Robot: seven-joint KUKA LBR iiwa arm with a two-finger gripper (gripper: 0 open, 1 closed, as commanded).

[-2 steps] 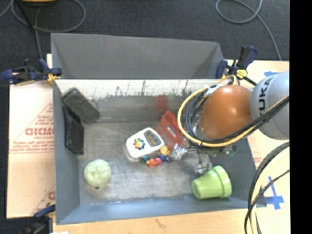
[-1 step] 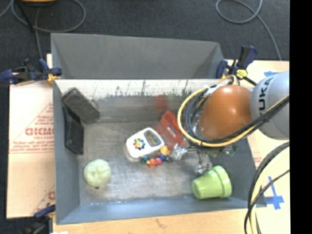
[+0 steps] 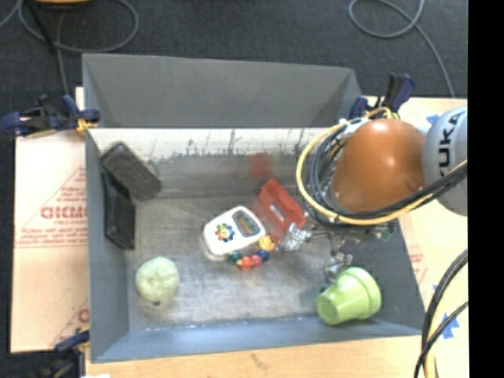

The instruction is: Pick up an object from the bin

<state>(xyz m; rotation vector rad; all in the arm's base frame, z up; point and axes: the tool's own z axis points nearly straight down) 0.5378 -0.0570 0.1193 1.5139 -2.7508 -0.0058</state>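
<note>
Low at the bin's (image 3: 236, 144) 4 o'clock, the gripper (image 3: 316, 250) hangs; red block (image 3: 277, 203) at its 10, green cup (image 3: 349, 296) at 5. Open or closed, I cannot tell.

I seem to be in a robotics lab: my cable-wrapped arm (image 3: 446, 157) with its orange cover (image 3: 378, 164) reaches into a grey metal bin (image 3: 220, 93) set on light cardboard, loose cables (image 3: 352, 8) loop across the dark carpet beyond, and the bin holds a mismatched handful of toys (image 3: 232, 231).

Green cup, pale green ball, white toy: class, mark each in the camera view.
green cup (image 3: 350, 296): camera view, its side wall.
pale green ball (image 3: 157, 278): camera view, its top.
white toy (image 3: 228, 231): camera view, its face.
</note>
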